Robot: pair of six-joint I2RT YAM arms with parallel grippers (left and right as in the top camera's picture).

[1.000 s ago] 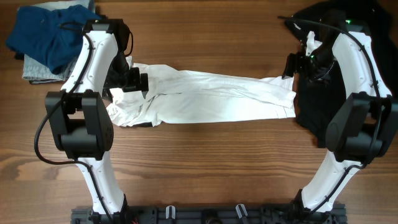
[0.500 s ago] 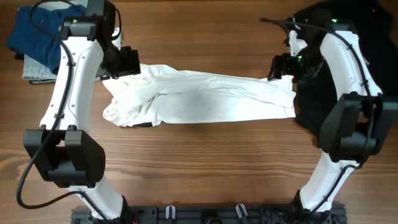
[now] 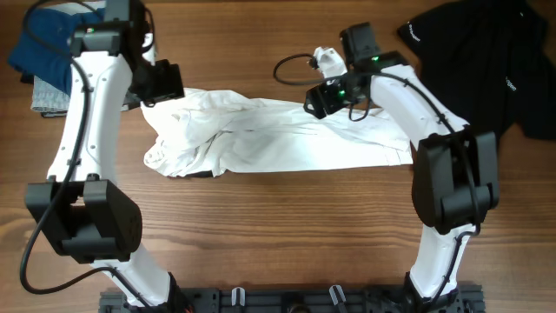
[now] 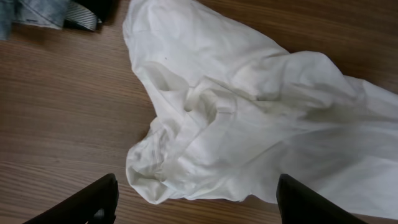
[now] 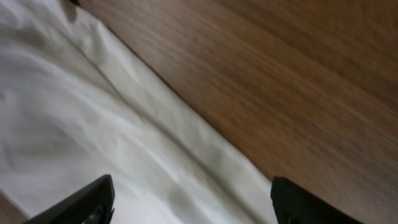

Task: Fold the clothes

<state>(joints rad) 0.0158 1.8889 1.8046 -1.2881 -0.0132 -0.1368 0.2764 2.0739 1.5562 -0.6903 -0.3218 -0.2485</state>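
Note:
A white garment [image 3: 278, 139] lies stretched across the middle of the table, bunched and crumpled at its left end [image 4: 205, 118]. My left gripper [image 3: 161, 84] is open and empty above the garment's upper left corner. My right gripper [image 3: 320, 98] is open and empty over the garment's upper edge, right of centre; its wrist view shows white cloth [image 5: 93, 124] below the fingers and bare wood beside it.
A black shirt [image 3: 486, 61] lies at the back right. A blue garment [image 3: 52, 43] sits on a grey folded one [image 3: 48, 97] at the back left, with a corner showing in the left wrist view [image 4: 43, 12].
My right gripper has swung left from the garment's right end to its upper middle. My left gripper has lifted off the bunched left end and moved up toward the corner.

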